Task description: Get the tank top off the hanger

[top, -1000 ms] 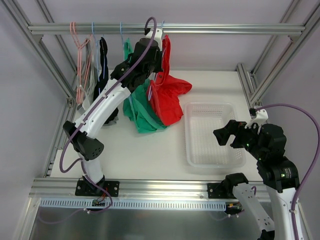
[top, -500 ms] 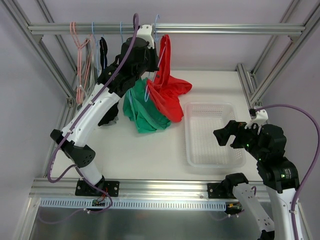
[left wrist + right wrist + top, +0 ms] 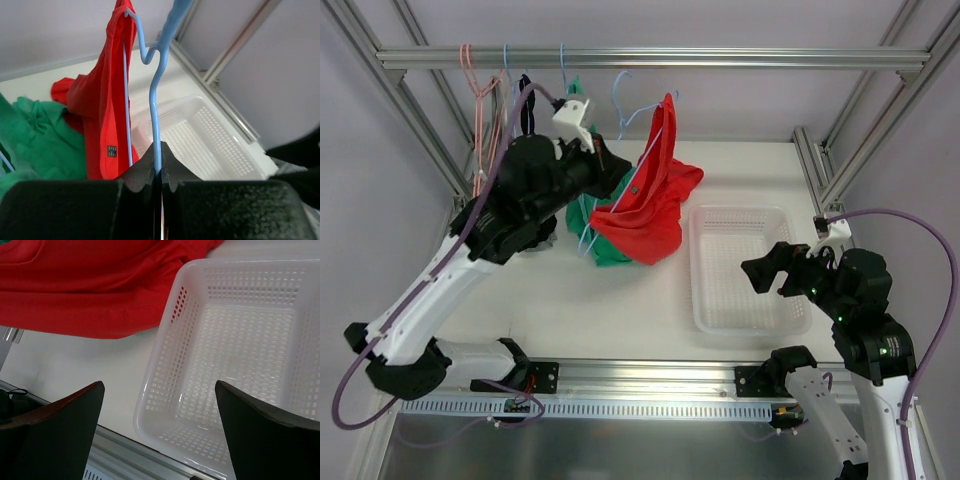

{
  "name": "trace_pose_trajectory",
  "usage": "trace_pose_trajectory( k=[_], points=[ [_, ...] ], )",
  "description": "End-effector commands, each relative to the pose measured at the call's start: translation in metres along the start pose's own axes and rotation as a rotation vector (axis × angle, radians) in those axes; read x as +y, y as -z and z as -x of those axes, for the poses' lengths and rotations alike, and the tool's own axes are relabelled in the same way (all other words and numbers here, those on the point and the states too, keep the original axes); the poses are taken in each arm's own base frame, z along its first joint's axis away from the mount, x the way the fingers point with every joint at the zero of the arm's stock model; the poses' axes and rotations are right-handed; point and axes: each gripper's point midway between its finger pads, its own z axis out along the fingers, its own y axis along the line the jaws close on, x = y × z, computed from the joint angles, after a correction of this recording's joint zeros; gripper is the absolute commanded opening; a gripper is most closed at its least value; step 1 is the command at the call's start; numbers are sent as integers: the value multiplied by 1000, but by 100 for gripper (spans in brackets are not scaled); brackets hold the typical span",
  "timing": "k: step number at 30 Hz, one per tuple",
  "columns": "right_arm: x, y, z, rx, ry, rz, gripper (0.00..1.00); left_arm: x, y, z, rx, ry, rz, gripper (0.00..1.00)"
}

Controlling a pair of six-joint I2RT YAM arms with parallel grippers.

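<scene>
Now, starting at the left: the pink hangers (image 3: pixel 478 95) and the dark garment (image 3: pixel 526 100) crowd that end of the silver overhead rail (image 3: pixel 740 57), so don't swing that way. Your left claw (image 3: pixel 157 150) is pinched fully shut on one shoulder of the light-blue wire hanger (image 3: pixel 160 75), whose hook sits below the rail and looks clear of it. The red tank top (image 3: pixel 650 205) has a strap looped over the hanger's other shoulder, and its body slumps against the crumpled green garment (image 3: pixel 605 248). Keep the pinch firm and the hanger tilted; you'd likely do best drawing the red cloth down and rightward so the strap slides off the free end. The white perforated plastic basket (image 3: pixel 740 212) lies just beside the cloth on the white tabletop (image 3: pixel 620 300). Your right claw (image 3: pixel 770 270) hovers over the basket, jaws spread wide, holding nothing. Your open room lies between the cloth and the right frame post (image 3: pixel 835 170).
</scene>
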Motion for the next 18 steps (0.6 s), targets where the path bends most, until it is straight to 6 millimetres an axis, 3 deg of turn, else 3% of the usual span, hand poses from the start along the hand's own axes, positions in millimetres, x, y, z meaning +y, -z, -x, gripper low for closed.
trace_pose_trajectory(
  k=[1,3,6,7,9,11,12,16,18],
  points=[
    [13,-2,13,-48,34,71,100,-35,48,39,-155,47,-201,0],
    [18,0,18,-65,69,98,99,-51,66,29,-132,48,-300,0],
    [43,6,28,-94,105,231,99,-67,109,31,-155,43,-423,0],
    [60,11,31,-99,123,328,100,-74,132,32,-168,31,-490,0],
    [82,18,37,-91,136,447,100,-71,150,21,-127,12,-503,0],
    [110,30,41,-71,128,617,100,-51,156,18,-108,23,-392,0],
    [115,30,44,-65,116,647,99,-43,153,3,-54,22,-353,0],
    [117,2,69,-57,64,624,90,-46,150,-34,61,67,-395,0],
    [127,-6,72,-49,84,639,89,-47,150,-53,114,106,-412,0]
  ],
)
